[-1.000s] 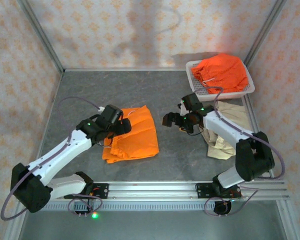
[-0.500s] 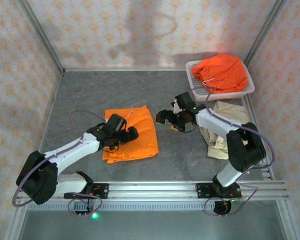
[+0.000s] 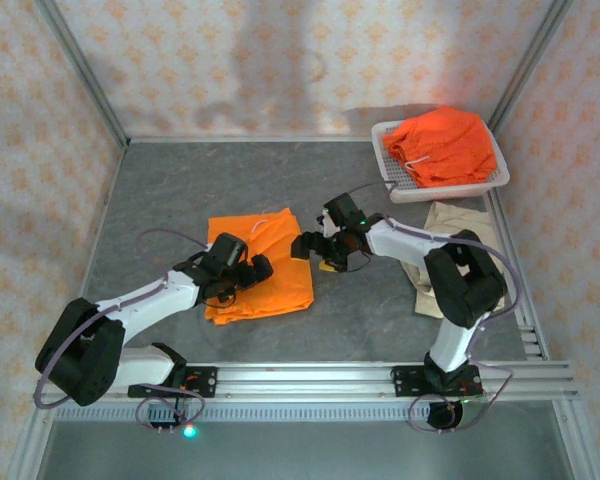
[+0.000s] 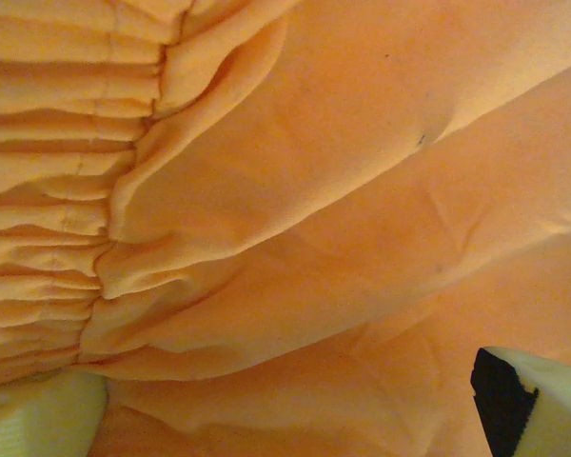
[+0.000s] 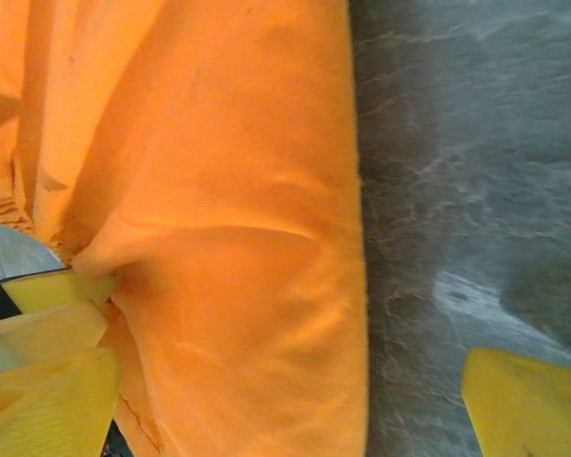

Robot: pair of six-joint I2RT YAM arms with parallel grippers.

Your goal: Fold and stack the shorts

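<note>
Three soft cloth shorts.

1. Bright orange shorts (image 3: pixel 270 275): folded roughly square, smooth with a gathered waistband, its heading unclear. Flat on the grey stone-look table (image 3: pixel 180 190), well left of the white plastic mesh basket (image 3: pixel 388 160).
2. Pale beige shorts (image 3: pixel 458 222): crumpled, just below the basket.
3. Second orange shorts (image 3: pixel 442 147): bunched inside the basket.
4. Left gripper (image 3: pixel 250 272): spread wide over item 1's waistband.
5. Right gripper (image 3: pixel 315 250): parted, straddling item 1's basket-side edge.

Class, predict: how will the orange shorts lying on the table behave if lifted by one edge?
The orange shorts would likely droop and unfold: their creases look soft and thin, so they are probably light too. The gathered waistband may hang heavier. Pushed, the cloth should bunch rather than slide.
</note>
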